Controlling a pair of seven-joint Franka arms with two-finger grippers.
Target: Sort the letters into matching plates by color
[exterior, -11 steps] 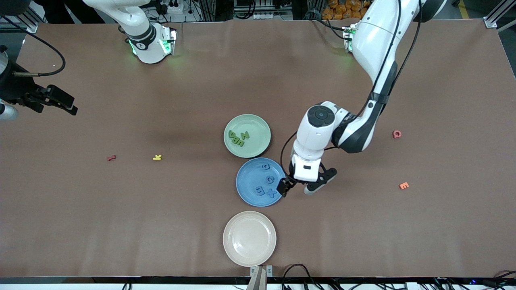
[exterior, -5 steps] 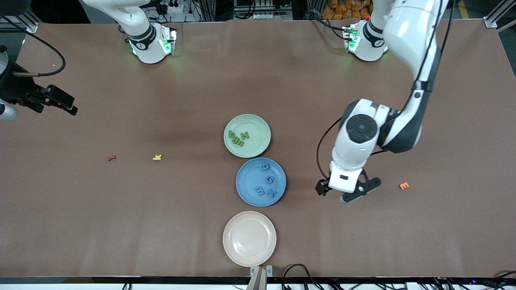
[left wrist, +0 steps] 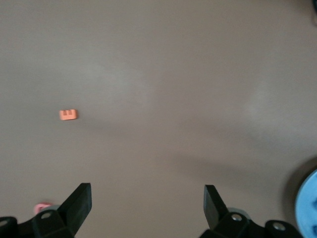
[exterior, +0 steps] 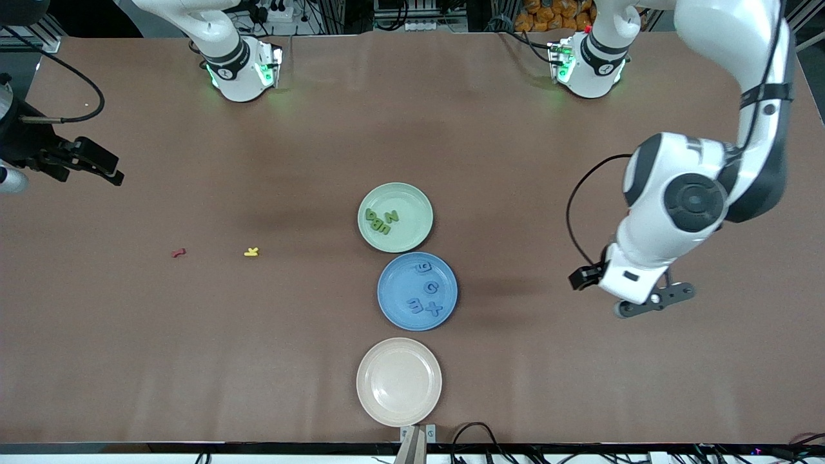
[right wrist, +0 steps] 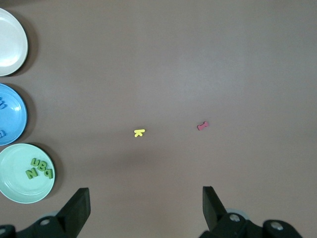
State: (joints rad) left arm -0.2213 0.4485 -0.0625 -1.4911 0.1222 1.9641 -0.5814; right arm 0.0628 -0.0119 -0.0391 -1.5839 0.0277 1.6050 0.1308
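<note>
The pale green plate [exterior: 412, 203] holds several dark green letters [exterior: 381, 221]. The blue plate [exterior: 393, 287], nearer the front camera, holds several blue letters [exterior: 427, 295]. My left gripper [exterior: 620, 294] is open and empty, up over bare table toward the left arm's end, apart from the blue plate; its wrist view [left wrist: 147, 208] shows the blue plate's rim [left wrist: 309, 203] at the edge. My right gripper [exterior: 90, 161] waits high at the right arm's end, open and empty [right wrist: 146, 210]. Its view shows the green plate [right wrist: 15, 191] with its letters [right wrist: 38, 167] and the blue plate [right wrist: 12, 116].
A beige plate [exterior: 399, 372] lies nearest the front camera, empty. A yellow letter [exterior: 251, 252] and a red letter [exterior: 178, 253] lie toward the right arm's end. An orange letter [left wrist: 68, 114] and a pink letter [left wrist: 43, 207] lie under the left gripper.
My left gripper has moved away from the blue plate's rim toward the left arm's end of the table, open and empty. The right arm has not moved.
</note>
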